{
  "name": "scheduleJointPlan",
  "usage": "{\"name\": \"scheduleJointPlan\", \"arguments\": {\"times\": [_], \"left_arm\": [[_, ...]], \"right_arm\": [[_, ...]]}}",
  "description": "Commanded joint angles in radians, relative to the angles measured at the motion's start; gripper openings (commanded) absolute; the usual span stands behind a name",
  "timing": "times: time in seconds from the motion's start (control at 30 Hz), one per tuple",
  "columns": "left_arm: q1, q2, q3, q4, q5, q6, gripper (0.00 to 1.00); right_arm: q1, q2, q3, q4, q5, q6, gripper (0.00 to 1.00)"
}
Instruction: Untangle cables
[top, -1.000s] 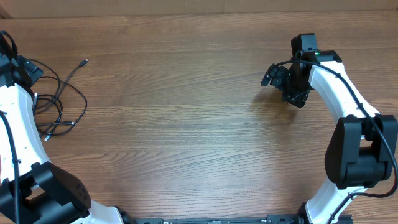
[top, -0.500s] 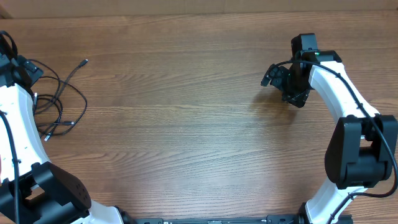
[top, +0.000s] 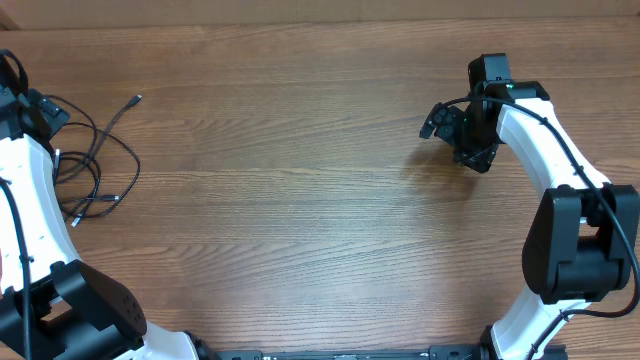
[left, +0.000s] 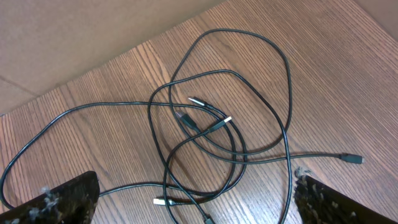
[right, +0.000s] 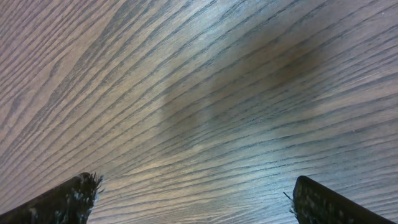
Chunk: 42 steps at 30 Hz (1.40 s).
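at the opening step, with nothing pulled apart yet. hangs over the cables (left: 214, 126) with the left gripper (left: 196, 202), fingers spread to the full, holding nothing and touching no cord. finds the cables at the far left edge of the table (top: 300, 210), lying flat as one loose heap: several wide loops crossing over each other near the middle, silver-tipped plugs (left: 227, 119) tucked among the crossings, one dark plug end (left: 351, 159) trailing free out to the side. holds the right gripper (right: 199, 202) well apart on the other side of the table, fingers likewise wide open over bare wood, empty. hard to count the cords from either view; looks like three or four.

next, calls for a free end rather than the middle of the heap. probably best to come down on the trailing dark plug end, close on the cord just behind it, and draw it outward, away from the loops. likely needs the right gripper brought across to pin the rest against sliding along as one bundle on the smooth wood. worth lowering right to the table before closing, to avoid missing so thin a cord.
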Motion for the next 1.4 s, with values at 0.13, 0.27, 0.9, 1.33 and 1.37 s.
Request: {"name": "scheduleJointPlan", "arguments": {"times": [0.13, 0.27, 0.9, 1.33, 1.37], "left_arm": [[0.002, 0.006, -0.011, 0.0, 0.001, -0.003, 1.0], [0.002, 0.006, -0.011, 0.0, 0.001, -0.003, 1.0], [0.001, -0.074, -0.011, 0.0, 0.001, -0.003, 1.0], [-0.1, -0.322, -0.011, 0.0, 0.001, -0.003, 1.0], [-0.131, -0.331, -0.011, 0.0, 0.001, -0.003, 1.0]], "right_arm": [[0.0, 0.001, 0.01, 0.002, 0.006, -0.002, 1.0], [0.0, 0.001, 0.01, 0.002, 0.006, -0.002, 1.0], [0.0, 0.001, 0.01, 0.002, 0.006, -0.002, 1.0], [0.0, 0.001, 0.01, 0.002, 0.006, -0.002, 1.0], [0.0, 0.001, 0.01, 0.002, 0.006, -0.002, 1.0]]}}
